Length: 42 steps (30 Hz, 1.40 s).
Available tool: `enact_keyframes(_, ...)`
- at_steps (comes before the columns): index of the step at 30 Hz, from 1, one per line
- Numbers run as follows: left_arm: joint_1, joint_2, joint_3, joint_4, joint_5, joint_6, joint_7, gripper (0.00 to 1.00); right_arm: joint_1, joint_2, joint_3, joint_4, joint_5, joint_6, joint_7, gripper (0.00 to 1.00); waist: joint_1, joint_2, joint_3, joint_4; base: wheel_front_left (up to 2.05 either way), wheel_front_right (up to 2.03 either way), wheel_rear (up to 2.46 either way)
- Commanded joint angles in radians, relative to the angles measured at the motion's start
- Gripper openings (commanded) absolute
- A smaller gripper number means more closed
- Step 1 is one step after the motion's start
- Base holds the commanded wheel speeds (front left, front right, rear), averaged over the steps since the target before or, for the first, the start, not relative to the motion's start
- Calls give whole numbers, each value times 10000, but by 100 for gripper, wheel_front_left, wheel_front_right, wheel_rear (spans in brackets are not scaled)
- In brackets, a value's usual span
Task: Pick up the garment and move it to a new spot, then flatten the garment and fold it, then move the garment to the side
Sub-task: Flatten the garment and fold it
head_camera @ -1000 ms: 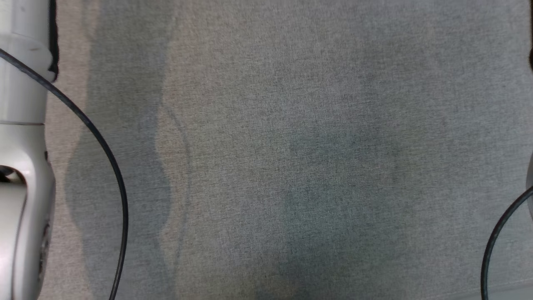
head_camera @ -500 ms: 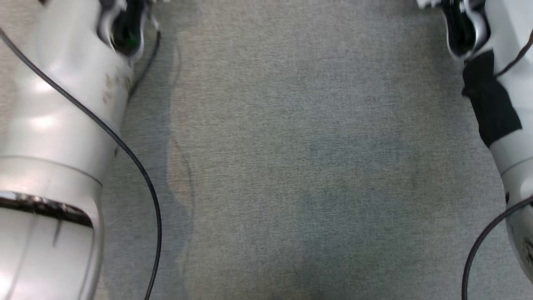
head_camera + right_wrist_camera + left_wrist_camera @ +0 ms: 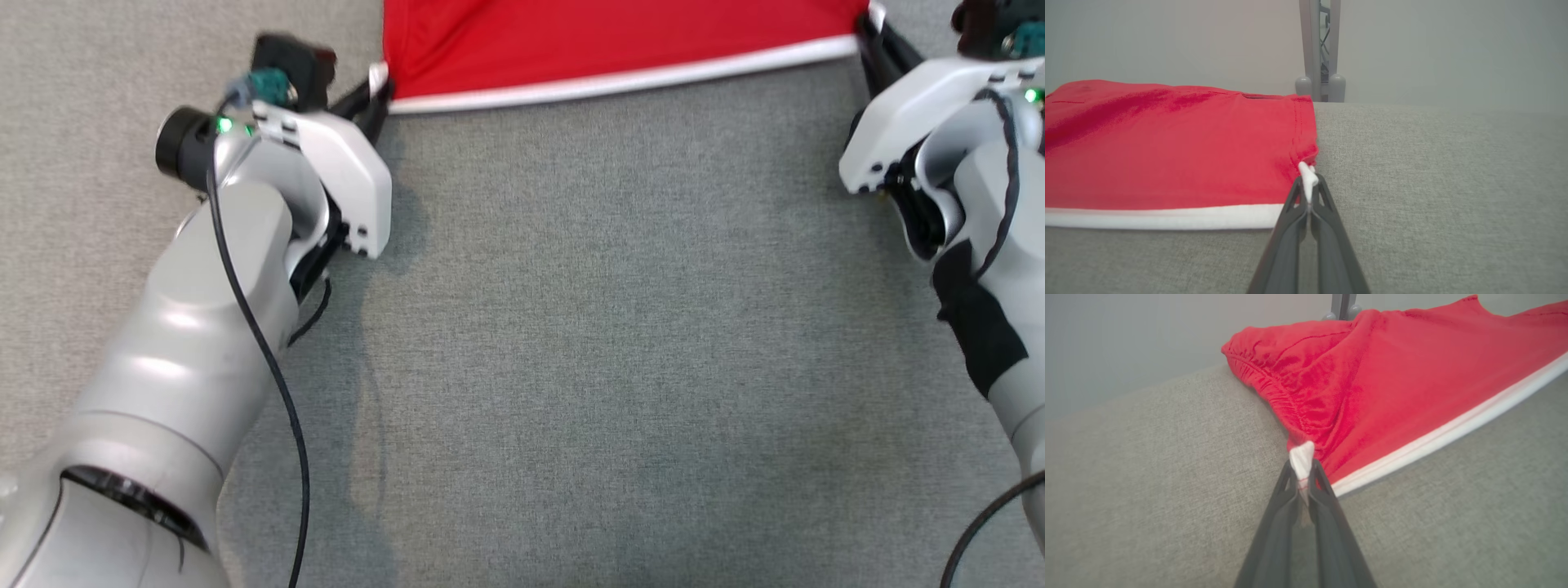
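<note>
Both arms have come down in the last second, bringing the garment into view. The red fabric garment with white hem band (image 3: pixel 604 41) now lies at the far side of the grey cloth-covered desk (image 3: pixel 604 343). Left gripper (image 3: pixel 378 88) and right gripper (image 3: pixel 867 31) are each clamped on a hem corner. Likely stretching it flat.

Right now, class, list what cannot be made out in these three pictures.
- Head view: the red garment is cut off by the top edge; its far part is unseen.
- Left wrist view: it runs off the right edge.
- Right wrist view: it runs off the left edge; the grey stand is cut by the top edge.
</note>
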<state>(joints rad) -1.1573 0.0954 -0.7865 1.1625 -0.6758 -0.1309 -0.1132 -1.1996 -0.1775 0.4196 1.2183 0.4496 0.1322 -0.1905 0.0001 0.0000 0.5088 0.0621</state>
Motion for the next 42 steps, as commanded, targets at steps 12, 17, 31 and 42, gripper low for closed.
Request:
enact_keyframes(12,1481,566,-1391,-48,-269,17,279,0,1605,-924,1460,-333,1208,-51,1747,0,-1,0,-1577,34,0,0,0)
enact_keyframes(17,2248,663,-1245,-407,-1299,18,647,0,2321,-1471,2058,-879,1980,-55,2710,0,-1,0,-2256,64,0,0,0)
enact_keyframes(31,5113,1518,-1637,-2156,-3321,56,1324,0,4874,-3484,3474,-3473,5021,-68,5407,0,-1,0,-4292,251,0,0,0)
enact_keyframes(42,6938,2209,-1857,-3698,-4014,192,1719,0,6378,-4945,3603,-5304,7070,-79,7677,0,-1,0,-5183,406,0,0,0)
